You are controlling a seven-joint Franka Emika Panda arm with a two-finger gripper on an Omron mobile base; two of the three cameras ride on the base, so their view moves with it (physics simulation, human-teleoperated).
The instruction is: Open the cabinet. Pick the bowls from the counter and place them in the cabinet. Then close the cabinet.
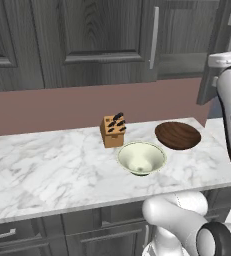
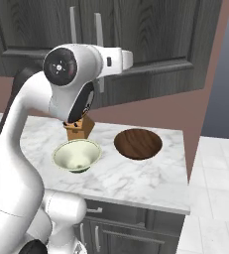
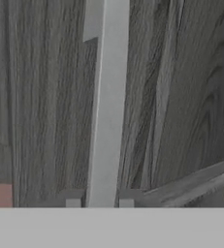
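**Gripper clamped on the right cabinet door's handle**

The gripper is closed around the long silver bar handle of the cabinet; in the hand view its two dark fingertips sit on either side of the bar, touching it. In the left base view the right-hand door stands swung a little out from the cabinet front at the far right, while the left door's handle lies flat against its closed door.

Below, on the white marble counter, both bowls rest apart from each other: the cream bowl nearer the front edge, and the dark wooden bowl to its right and farther back, near the counter's right end. A small tan knife block stands just behind the cream bowl, to its left.
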